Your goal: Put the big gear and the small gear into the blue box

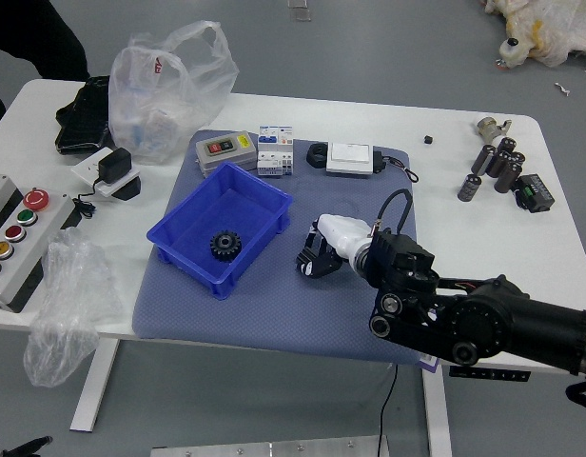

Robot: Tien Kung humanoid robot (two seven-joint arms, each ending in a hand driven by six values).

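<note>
The blue box [171,224] stands on the grey-blue mat, left of its middle. Inside it, near the front corner, lies one black toothed gear [225,246]; with no other gear visible to compare, its size class is unclear. My right hand [313,249], white-backed with black fingertips, is low over the mat to the right of the box, apart from it. Whether it has a gear in its grasp is hidden. My left hand [25,448] rests at the lower left corner, barely in view.
Behind the box are a grey switch case [226,150], white breakers [275,150] and a white module [350,158]. A button panel [22,238] and plastic bags [169,90] lie left, dark cylinders [483,159] right. A person in dark clothing [36,38] stands at the top left.
</note>
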